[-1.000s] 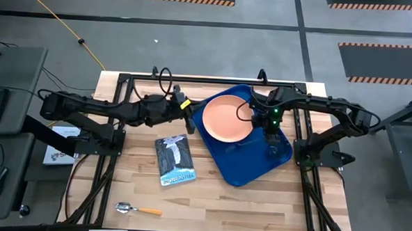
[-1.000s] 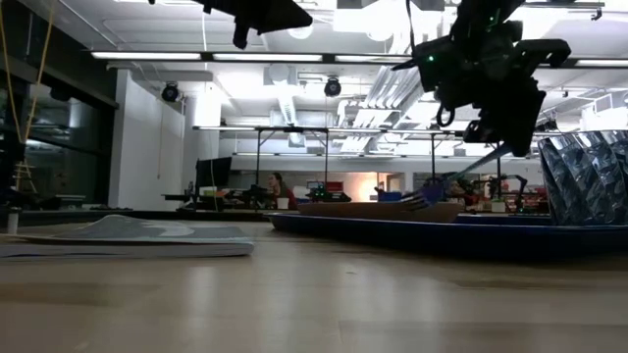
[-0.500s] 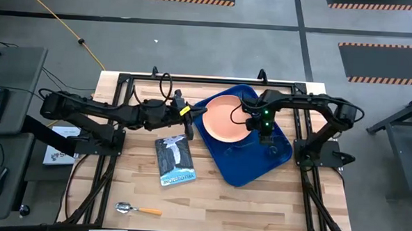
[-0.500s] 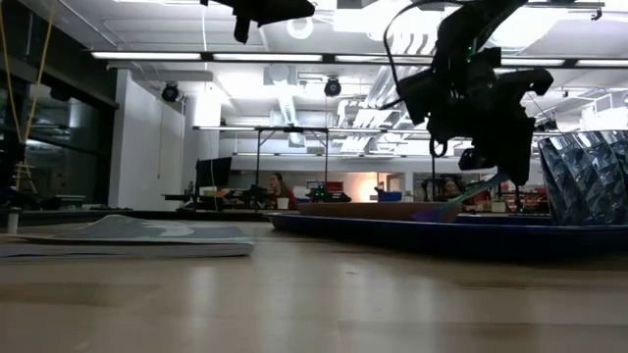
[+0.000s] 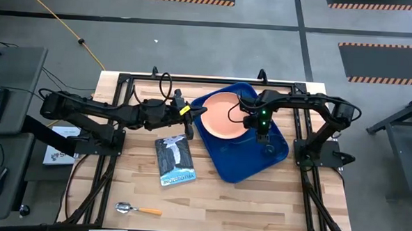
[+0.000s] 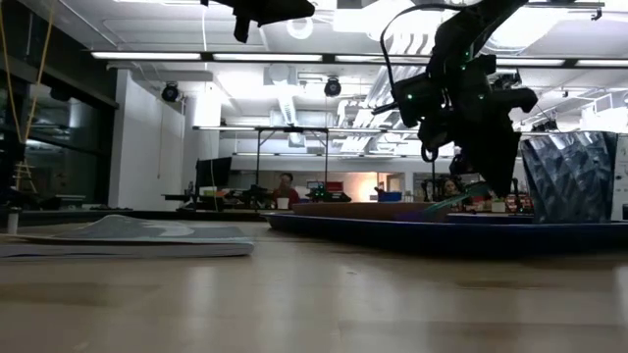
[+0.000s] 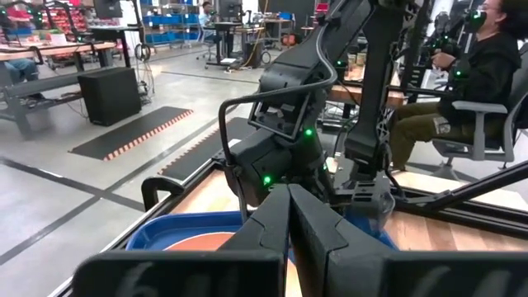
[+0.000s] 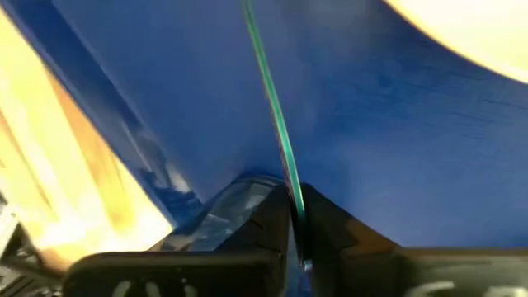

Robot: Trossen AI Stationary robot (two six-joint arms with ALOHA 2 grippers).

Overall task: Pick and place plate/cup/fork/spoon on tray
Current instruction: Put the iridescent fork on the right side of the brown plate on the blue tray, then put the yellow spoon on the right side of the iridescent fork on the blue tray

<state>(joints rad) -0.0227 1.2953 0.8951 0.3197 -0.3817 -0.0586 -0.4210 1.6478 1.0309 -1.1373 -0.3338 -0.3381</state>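
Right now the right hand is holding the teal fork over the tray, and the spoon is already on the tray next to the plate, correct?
Not quite. The spoon lies on the bare table near its front edge, far from the tray, as the high view shows. The rest holds: the right hand grips the fork over the tray.

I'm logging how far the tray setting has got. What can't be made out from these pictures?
- Fork: high view, hidden under the right gripper; whether its tip touches the tray is unclear.
- Cup: high view, barely shows beside the right gripper.
- Plate: low view, only its edge shows.
- Spoon: high view, too small for detail.
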